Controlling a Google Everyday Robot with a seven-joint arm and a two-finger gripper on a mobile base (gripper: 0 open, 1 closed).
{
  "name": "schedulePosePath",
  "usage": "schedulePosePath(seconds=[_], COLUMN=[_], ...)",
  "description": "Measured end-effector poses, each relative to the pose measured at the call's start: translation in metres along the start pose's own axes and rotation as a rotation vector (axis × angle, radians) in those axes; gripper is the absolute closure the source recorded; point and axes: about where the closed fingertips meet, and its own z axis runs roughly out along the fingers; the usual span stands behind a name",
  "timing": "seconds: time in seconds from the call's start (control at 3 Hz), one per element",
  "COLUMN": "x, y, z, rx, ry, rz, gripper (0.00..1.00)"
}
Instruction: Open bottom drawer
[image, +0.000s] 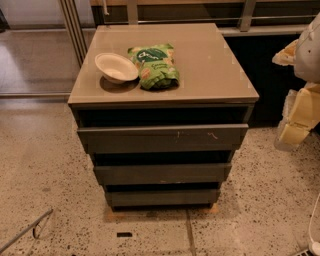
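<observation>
Beige tabletop (82, 95) carries a white bowl (116, 67) and green snack bag (155, 66), out of the way — beneath, the bottom drawer (162, 197) sits lowest, seemingly unpulled, since the pincer (300, 117) hangs far right, well apart, its grip impossible to tell.

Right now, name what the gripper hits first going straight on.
Gripper, at right edge beside the cabinet, seems aimed downward: probably the speckled floor first, not the bottom drawer; depth unclear.
</observation>
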Motion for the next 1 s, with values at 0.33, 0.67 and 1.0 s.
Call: schedulePosePath(seconds=[0.33,0.67,1.0], x=[0.000,0.000,0.004], y=[0.000,0.001,0.007], z=[0.000,0.013,0.060], rx=[0.000,0.023,0.029], ry=[0.000,0.007,-0.004], rz=[0.000,-0.010,-0.012], gripper=[0.00,0.00,0.00])
